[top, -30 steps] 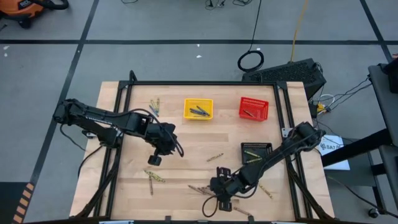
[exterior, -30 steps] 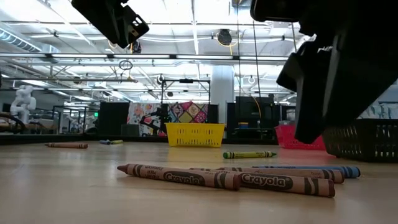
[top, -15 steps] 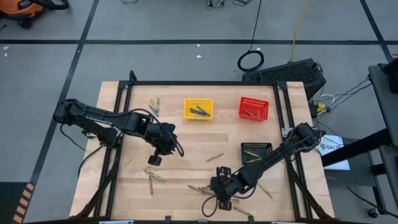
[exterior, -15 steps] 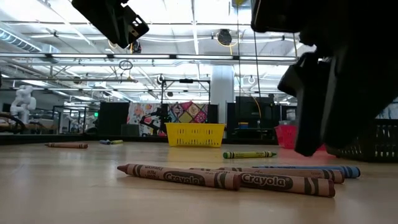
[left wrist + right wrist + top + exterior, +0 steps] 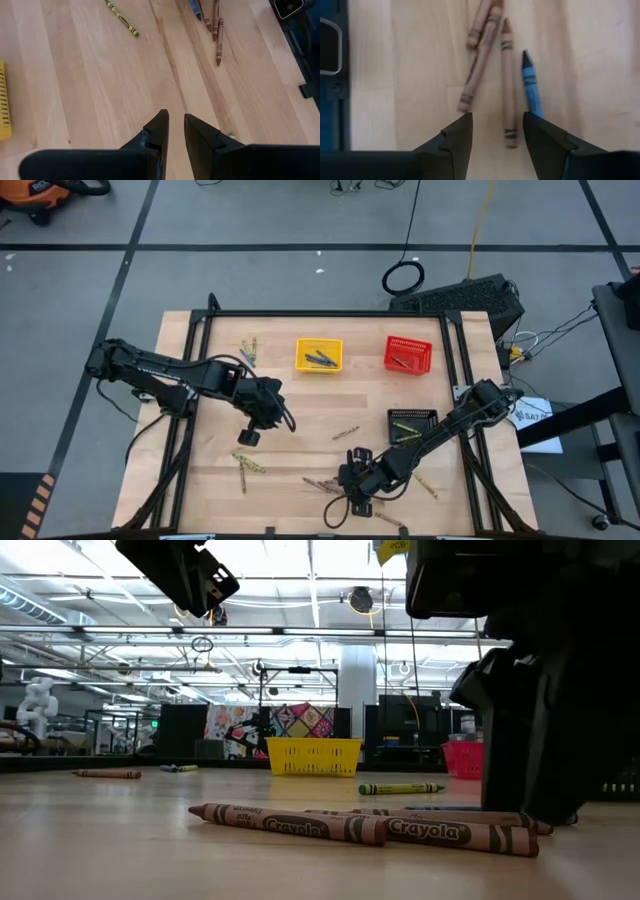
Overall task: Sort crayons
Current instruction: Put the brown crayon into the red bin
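The right gripper [image 5: 496,131] hangs with jaws spread above a brown crayon [image 5: 507,82] (blue one [image 5: 532,85] beside), ready to pick; next it must lower. The left gripper [image 5: 176,131], jaws nearly together and empty, waits.

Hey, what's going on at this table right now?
A two-armed robot is sorting crayons. Its right hand hangs open, low over a cluster of brown crayons and a blue crayon near the table's front edge, holding nothing yet. The left hand waits above mid-table, empty. Some crayons already lie in the yellow basket, red basket and black basket; others remain loose.
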`<state>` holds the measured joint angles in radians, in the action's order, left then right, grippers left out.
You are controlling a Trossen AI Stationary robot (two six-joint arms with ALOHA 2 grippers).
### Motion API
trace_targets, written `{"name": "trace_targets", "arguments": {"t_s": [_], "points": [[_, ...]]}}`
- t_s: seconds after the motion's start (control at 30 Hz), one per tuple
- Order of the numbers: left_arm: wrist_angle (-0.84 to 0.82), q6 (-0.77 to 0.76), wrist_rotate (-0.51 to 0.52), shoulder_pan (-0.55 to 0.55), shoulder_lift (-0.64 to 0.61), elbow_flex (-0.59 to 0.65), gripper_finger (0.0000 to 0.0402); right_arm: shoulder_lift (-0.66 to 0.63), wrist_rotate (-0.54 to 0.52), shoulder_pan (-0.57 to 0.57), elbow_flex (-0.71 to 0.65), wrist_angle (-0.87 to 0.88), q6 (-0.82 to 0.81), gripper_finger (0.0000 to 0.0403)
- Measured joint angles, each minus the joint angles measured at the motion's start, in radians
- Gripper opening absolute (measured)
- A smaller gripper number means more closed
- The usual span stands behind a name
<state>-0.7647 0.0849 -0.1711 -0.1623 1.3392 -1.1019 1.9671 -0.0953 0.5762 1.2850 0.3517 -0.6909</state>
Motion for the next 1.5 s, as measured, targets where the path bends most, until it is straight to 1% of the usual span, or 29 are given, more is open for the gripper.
{"name": "trace_targets", "arguments": {"t_s": [0.13,0.23,0.43,0.6,0.97,1.1,1.4,1.5], "points": [[0.0,0.0,0.0,0.0,0.0,0.0,0.0063,0.0,-0.034,-0.004,0.0,0.026,-0.005,0.016],[0.0,0.0,0.0,0.0,0.0,0.0,0.0063,0.0,-0.035,-0.008,0.0,0.04,-0.011,0.0157],[0.0,0.0,0.001,0.0,0.0,0.0,0.0063,0.0,-0.03,-0.008,0.0,0.043,-0.012,0.0127],[0.0,0.0,0.001,0.0,0.0,0.0,0.0063,0.0,0.015,-0.008,0.0,0.042,-0.03,0.0107],[-0.001,0.0,0.002,0.0,0.0,0.0,0.0063,0.021,0.013,-0.025,0.003,0.048,-0.032,0.0105],[-0.001,0.0,0.002,0.0,0.0,0.0,0.0063,0.023,-0.03,-0.032,0.003,0.065,-0.032,0.0104],[-0.001,0.0,0.002,0.0,0.0,0.0,0.0063,0.024,-0.03,-0.059,0.003,0.111,-0.064,0.0104],[-0.001,0.0,0.002,0.0,0.0,0.0,0.0063,0.024,-0.031,-0.064,0.003,0.118,-0.065,0.0097]]}}
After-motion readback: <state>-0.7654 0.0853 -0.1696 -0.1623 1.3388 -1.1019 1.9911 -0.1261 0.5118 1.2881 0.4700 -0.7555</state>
